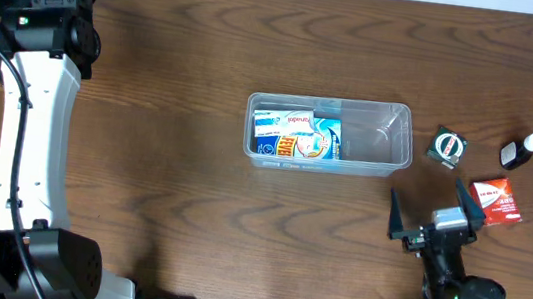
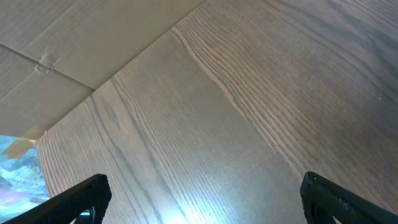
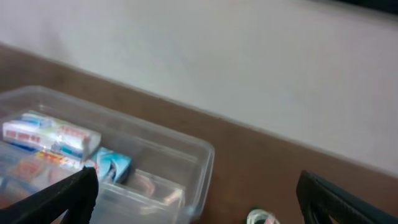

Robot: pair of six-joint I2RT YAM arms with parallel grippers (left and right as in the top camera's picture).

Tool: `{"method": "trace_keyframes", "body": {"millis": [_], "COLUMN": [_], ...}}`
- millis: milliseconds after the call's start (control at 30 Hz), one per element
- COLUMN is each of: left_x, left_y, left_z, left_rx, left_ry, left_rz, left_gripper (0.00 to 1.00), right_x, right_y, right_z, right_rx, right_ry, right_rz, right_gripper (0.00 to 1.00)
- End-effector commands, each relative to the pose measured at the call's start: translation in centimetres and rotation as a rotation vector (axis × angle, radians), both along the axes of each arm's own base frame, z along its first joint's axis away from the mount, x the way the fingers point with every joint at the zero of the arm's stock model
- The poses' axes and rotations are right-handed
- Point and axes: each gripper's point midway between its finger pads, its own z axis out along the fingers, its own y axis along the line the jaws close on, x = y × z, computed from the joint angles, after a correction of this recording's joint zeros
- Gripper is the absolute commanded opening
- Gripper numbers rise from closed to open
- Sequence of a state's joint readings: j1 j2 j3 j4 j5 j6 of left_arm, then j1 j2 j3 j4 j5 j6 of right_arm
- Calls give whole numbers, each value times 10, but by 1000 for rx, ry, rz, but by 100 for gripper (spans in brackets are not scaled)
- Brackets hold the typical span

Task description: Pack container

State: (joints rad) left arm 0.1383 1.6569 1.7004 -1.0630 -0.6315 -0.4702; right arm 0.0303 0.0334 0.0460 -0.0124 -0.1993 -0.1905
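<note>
The right gripper [image 1: 433, 211] is in the lower right of the top view. Its two fingers are spread wide and hold nothing. Just above it and a bit to the right lies a flat red box [image 1: 497, 201]. Higher up are a small dark box with a round picture [image 1: 447, 147] and a little dark bottle with a white cap [image 1: 521, 150]. All three lie on the table [image 1: 172, 179], outside the container [image 1: 383, 143].

The container is near the middle of the top view, to the upper left of the right gripper. Its left half holds blue and white boxes [image 1: 296, 136]. Its right half is bare.

The left gripper [image 2: 208, 202] is far off in the upper left of the top view. It is wide open too, with only bare wood under it.

Some things could go wrong. The red box is flat, so the fingers may push it along the table or pinch just a corner, and then it could drop. The bottle looks like it is lying down, so a nudge may make it roll away. The container looks light, so a finger hitting its rim could shove it.
</note>
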Motion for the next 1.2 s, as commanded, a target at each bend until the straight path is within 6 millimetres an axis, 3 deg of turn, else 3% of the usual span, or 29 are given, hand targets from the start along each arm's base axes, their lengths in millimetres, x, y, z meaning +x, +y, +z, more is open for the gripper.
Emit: {"method": "trace_keyframes", "body": {"millis": [0, 233, 300, 400, 633, 867, 1067, 1167], "left_x": [-1, -1, -1, -1, -1, -1, -1, -1], "left_y": [2, 2, 2, 2, 2, 2, 2, 2], "left_z": [0, 0, 0, 0, 0, 0, 0, 0], "left_rx": [8, 8, 8, 8, 8, 8, 8, 8], "left_ry": [9, 9, 9, 9, 9, 9, 9, 9], "left_rz": [3, 3, 3, 2, 3, 3, 3, 3], "left_gripper": [98, 98, 98, 98, 98, 98, 98, 98], "right_x": [-2, 17, 31, 53, 100, 127, 150, 156], "right_y": [-8, -27, -35, -43, -43, -50, -75, -92], "right_z": [43, 127, 138, 140, 115, 55, -6, -35], "right_rx": [15, -98, -110, -100, 20, 233, 386, 338], "right_ry": [-9, 106, 191, 350, 651, 877, 1041, 1094], "right_rz": [-51, -122, -138, -120, 6, -65, -246, -371], "right_gripper": [99, 99, 99, 99, 99, 99, 99, 98]}}
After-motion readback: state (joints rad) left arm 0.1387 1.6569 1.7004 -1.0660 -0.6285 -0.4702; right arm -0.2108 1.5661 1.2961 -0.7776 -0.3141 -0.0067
